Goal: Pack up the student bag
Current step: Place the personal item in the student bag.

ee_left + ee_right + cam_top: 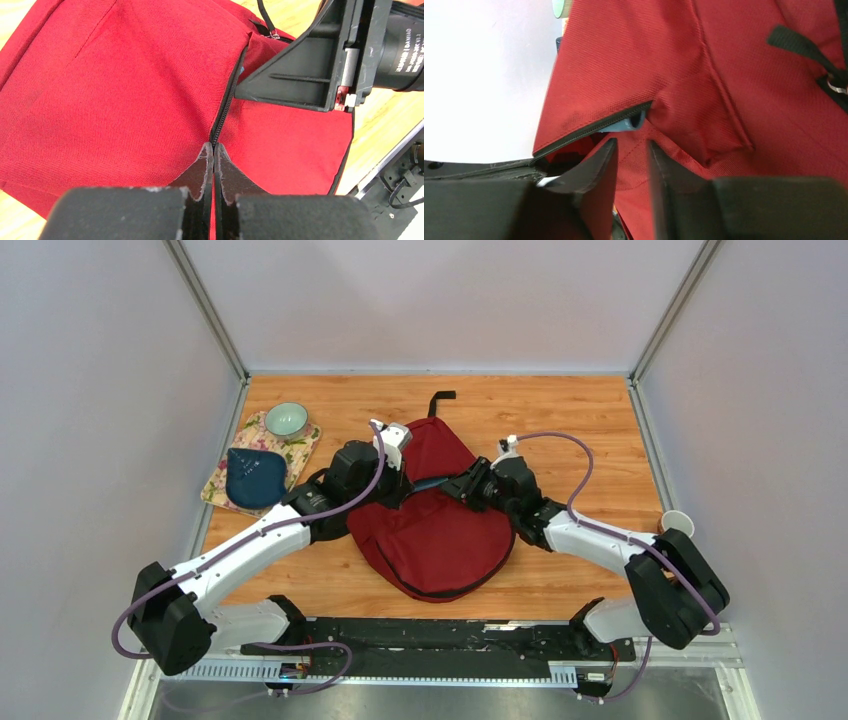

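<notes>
The dark red student bag (435, 535) lies flat in the middle of the wooden table, with its black top loop (440, 398) at the far end. Its black zipper (227, 107) is partly open, and a light blue item (626, 123) shows inside. My left gripper (214, 148) is shut on the bag's fabric at the zipper edge. My right gripper (631, 144) is narrowly open at the opposite end of the opening. Its fingertips rest against the red fabric just below the zipper. It also shows in the left wrist view (300, 75).
A floral mat (300, 452) at the far left holds a dark blue pouch (252, 478) and a pale green bowl (286, 420). A white cup (677, 522) stands at the right edge by the right arm. Grey walls close in three sides.
</notes>
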You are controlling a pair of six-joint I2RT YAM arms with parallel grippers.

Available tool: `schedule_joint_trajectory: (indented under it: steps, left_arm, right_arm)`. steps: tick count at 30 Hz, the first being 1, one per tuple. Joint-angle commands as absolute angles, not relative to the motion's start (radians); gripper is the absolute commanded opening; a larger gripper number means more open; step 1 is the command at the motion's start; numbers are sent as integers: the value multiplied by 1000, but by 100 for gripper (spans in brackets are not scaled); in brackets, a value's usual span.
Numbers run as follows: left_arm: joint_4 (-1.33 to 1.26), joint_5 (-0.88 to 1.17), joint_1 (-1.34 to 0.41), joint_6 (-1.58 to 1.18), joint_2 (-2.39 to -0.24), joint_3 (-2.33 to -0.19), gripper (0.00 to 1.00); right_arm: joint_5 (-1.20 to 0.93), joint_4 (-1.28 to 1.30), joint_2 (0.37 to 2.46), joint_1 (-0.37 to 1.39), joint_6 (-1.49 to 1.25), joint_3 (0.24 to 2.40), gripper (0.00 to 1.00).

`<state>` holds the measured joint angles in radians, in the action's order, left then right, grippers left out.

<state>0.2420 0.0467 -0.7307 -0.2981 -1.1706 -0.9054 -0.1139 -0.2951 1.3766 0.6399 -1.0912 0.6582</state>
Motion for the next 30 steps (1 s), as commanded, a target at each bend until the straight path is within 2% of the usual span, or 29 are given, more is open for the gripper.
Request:
schedule_joint_trajectory:
  steps: [1,6,12,22,30]
  left_arm:
    - [209,61,-736,-319,-1132,-908,0]
    - [209,60,-735,-319,-1137,-905,0]
    - [210,72,-735,-322,-1147,-905,0]
    - [218,74,-736,-318,-1158,-907,0]
    - [219,55,-736,-324,-1161,-900,0]
  right_arm:
    - [-132,-293,1384,637,-1075,660,26]
    - [-147,-325,1417,638,-1083,687,12]
    - [-144,-334,1508,640,-1091,785,7]
    - [-129,-292,1678,634,-1075,1008,8]
    - [-78,-267,1571,634,-1002,894,14]
